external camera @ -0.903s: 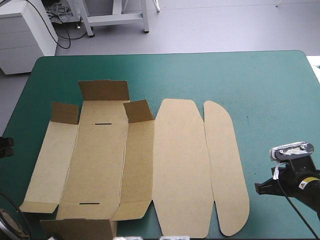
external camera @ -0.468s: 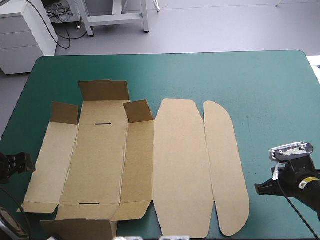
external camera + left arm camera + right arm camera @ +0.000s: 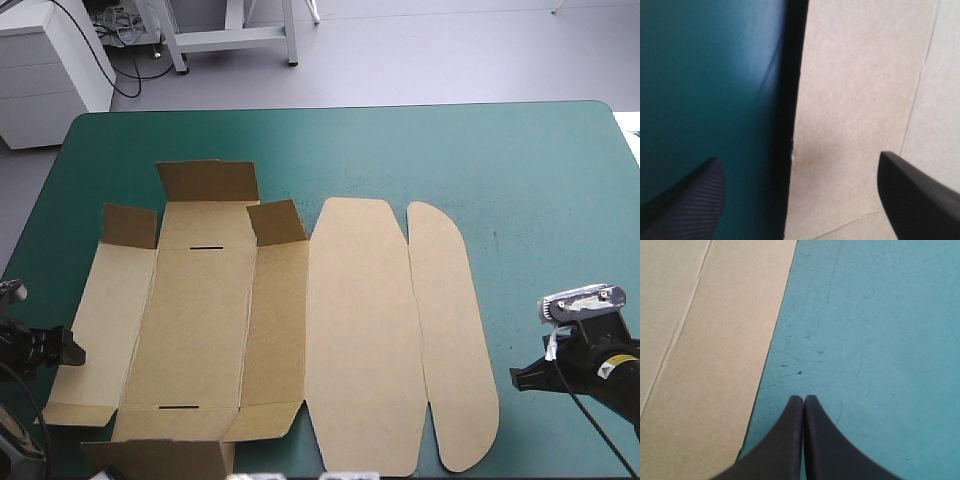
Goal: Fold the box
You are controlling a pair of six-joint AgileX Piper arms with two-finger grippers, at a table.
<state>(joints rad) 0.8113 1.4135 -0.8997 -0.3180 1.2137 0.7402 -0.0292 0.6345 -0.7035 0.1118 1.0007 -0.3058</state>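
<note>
The brown box (image 3: pixel 280 330) lies unfolded on the teal-green cover. Its short flaps (image 3: pixel 207 182) stand raised at the far end, and the rounded lid panels (image 3: pixel 455 340) lie flat on the right. My left gripper (image 3: pixel 68 350) is at the outer edge of the box's left side panel (image 3: pixel 100 320). In the left wrist view that gripper (image 3: pixel 800 200) is open and straddles the board's edge (image 3: pixel 792 125), with cover on one side and board (image 3: pixel 860 100) on the other. My right gripper (image 3: pixel 518 378) hovers shut above the cover just right of the lid's outer flap. In the right wrist view its tips (image 3: pixel 804 401) sit beside the board (image 3: pixel 705 365).
The table's teal-green cover (image 3: pixel 530 170) stretches wide to the right of the box and beyond its far end. A raised near flap of the box (image 3: pixel 160 455) stands close to the table's front edge. The left panel reaches nearly to the table's left edge.
My left gripper has come in from the table's left edge and moved right, up to the edge of the box's left panel. The right gripper and the box have not moved.
</note>
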